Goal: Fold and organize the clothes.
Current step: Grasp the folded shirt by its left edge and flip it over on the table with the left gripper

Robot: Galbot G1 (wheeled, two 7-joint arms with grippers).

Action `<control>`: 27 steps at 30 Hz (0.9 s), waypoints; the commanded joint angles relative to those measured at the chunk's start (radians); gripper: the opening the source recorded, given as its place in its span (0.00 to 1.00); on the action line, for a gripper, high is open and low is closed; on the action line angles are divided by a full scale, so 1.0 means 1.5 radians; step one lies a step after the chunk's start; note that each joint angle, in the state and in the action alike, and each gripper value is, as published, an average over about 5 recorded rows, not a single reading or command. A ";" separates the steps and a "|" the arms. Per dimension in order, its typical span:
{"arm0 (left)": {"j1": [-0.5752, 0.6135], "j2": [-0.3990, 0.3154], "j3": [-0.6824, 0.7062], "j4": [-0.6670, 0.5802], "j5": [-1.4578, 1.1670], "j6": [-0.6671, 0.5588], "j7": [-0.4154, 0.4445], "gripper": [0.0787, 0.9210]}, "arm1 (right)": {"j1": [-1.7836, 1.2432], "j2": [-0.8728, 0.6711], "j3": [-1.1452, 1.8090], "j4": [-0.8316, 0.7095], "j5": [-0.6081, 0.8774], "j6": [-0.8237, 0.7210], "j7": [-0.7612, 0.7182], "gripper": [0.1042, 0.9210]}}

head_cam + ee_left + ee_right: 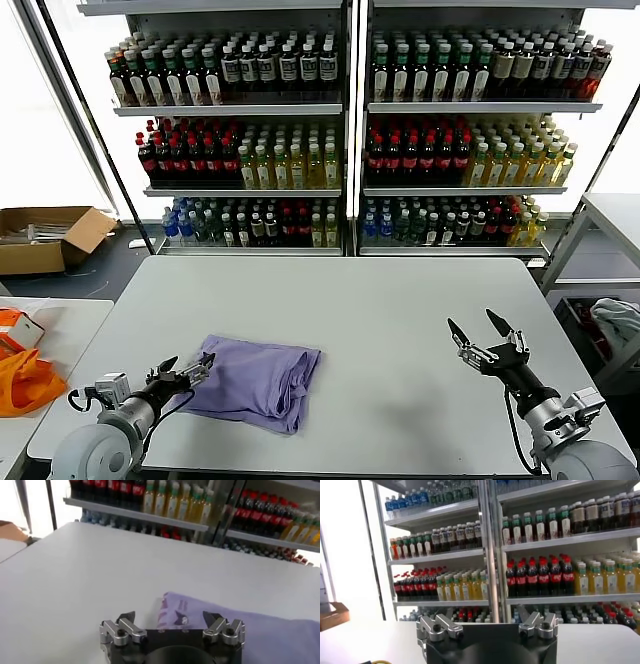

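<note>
Nearest me, low on my left: the left gripper (188, 374), lying just above the table (400, 300) at its near left part. I see its jaws spread open, holding nothing, the fingertips (205, 366) at the left edge of the shirt. In the left wrist view the same gripper (172, 625) shows both fingers apart with the shirt's corner between and just beyond them.

Next: the shirt (255, 380), one lavender-purple item, folded into a rough rectangle and lying flat on the near left part of the table. A dark purple print shows on the folded edge (172, 615) in the left wrist view. I cannot tell whether the fingers touch the cloth.

Near right: the right gripper (482, 335), raised above the table's right part, well apart from the shirt. Its jaws stand open and empty. The right wrist view shows this gripper (487, 627) pointing toward the shelves, fingers apart.

Off the table to my left: a lower side table (60, 320) with an orange fabric item (25, 385) lying on its top.

Further left, on the floor: an open cardboard box (45, 238).

To my right, beyond the table's edge: a pale cloth (620, 320) on a lower rack.

Farthest: two shelf units (350, 110) filled with rows of bottles (420, 150), dark, red-capped, yellow and clear, spanning the whole back.
</note>
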 commanded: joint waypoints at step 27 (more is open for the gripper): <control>0.031 -0.070 -0.118 0.009 -0.051 -0.060 -0.028 0.14 | -0.009 0.018 0.013 0.007 0.000 0.009 -0.008 0.88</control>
